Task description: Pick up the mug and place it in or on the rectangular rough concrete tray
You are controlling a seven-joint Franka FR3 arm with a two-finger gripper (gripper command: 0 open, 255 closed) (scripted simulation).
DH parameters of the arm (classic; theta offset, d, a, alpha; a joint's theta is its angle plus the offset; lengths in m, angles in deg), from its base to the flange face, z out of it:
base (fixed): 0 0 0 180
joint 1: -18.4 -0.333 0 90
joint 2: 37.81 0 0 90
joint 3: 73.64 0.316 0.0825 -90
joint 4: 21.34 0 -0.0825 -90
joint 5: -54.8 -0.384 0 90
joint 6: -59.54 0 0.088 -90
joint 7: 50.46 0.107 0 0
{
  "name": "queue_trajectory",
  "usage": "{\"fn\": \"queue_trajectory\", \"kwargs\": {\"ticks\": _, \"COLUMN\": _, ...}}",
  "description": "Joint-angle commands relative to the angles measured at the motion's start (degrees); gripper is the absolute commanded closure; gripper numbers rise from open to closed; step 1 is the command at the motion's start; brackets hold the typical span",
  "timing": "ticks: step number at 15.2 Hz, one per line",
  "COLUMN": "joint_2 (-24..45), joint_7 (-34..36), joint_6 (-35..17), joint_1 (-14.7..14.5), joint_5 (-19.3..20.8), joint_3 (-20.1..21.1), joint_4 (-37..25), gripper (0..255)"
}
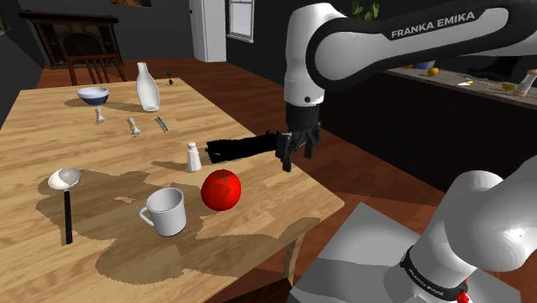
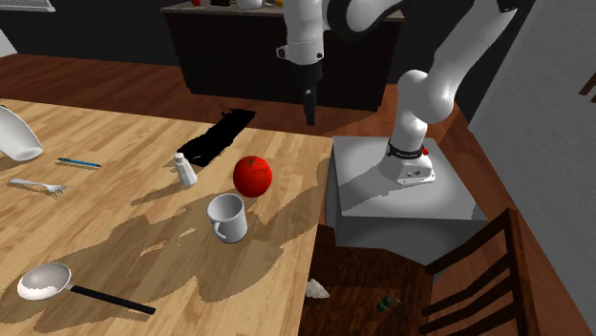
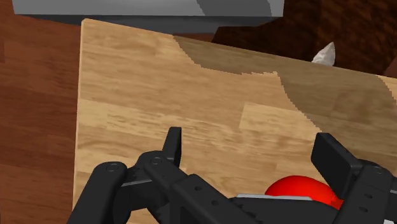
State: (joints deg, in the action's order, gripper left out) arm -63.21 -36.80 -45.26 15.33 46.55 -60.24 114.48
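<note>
The white mug (image 1: 163, 211) (image 2: 227, 217) stands upright on the wooden table (image 1: 103, 155), near its front edge, with its handle toward the shoulder view's left. A flat black rectangular tray (image 1: 241, 147) (image 2: 218, 136) lies near the table's side edge, beyond a red apple (image 1: 221, 189) (image 2: 253, 176). My gripper (image 1: 293, 159) (image 2: 309, 119) hangs open in the air over that side edge, by the tray's end, well away from the mug. In the wrist view the gripper (image 3: 253, 153) has its black fingers (image 3: 173, 143) apart over bare wood, with the apple (image 3: 299, 189) just behind them.
A white shaker (image 1: 194, 157) (image 2: 183, 169) stands between tray and mug. A ladle (image 1: 65, 185) (image 2: 43, 282) lies at the front. A bowl (image 1: 93, 94), a white carafe (image 1: 148, 86) and forks (image 1: 133, 126) sit farther back. The stand (image 2: 401, 191) adjoins the table; a chair (image 2: 478, 277) is beside it.
</note>
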Motion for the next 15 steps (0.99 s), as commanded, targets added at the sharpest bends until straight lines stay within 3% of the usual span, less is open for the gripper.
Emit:
{"fn": "queue_trajectory", "kwargs": {"ticks": 1, "joint_2": 3.7, "joint_7": 2.2, "joint_6": -3.1, "joint_1": -0.3, "joint_5": -0.3, "joint_3": 1.7, "joint_4": -1.5, "gripper": 0}}
{"fn": "queue_trajectory", "kwargs": {"ticks": 8, "joint_2": 17.2, "joint_7": 10.4, "joint_6": -10.6, "joint_1": -1.2, "joint_5": 1.5, "joint_3": 6.7, "joint_4": -10.0, "gripper": 0}}
{"fn": "queue_trajectory", "kwargs": {"ticks": 15, "joint_2": 31.8, "joint_7": 19.5, "joint_6": -15.0, "joint_1": -3.4, "joint_5": 7.3, "joint_3": 9.6, "joint_4": -22.0, "gripper": 0}}
